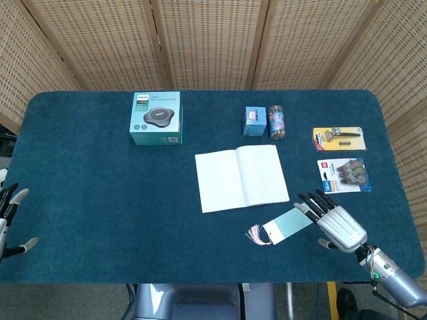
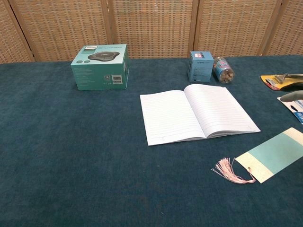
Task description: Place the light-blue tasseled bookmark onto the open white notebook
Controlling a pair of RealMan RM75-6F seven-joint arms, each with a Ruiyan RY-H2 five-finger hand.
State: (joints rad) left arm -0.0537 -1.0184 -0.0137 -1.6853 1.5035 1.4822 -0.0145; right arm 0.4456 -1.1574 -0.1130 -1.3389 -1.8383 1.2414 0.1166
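Nearest to us, our right hand hangs over the front right of the blue worktop, its fingers spread and stretched forward, holding nothing; their tips lie over the far right end of the light-blue bookmark, though we cannot tell whether they touch it. Our left hand shows only at the left edge of the head view, off the front left corner, fingers apart and empty. The bookmark lies flat and slantwise, just in front of the open white notebook and not on it, with its pink tassel at the near left end. The notebook sits open near the middle of the worktop. To the right of it we see a pack of small parts and, further back, a yellow carded razor. Behind the notebook stand a small blue box and a jar lying just beside it. Far left stands a teal speaker box, and a woven screen closes the back.
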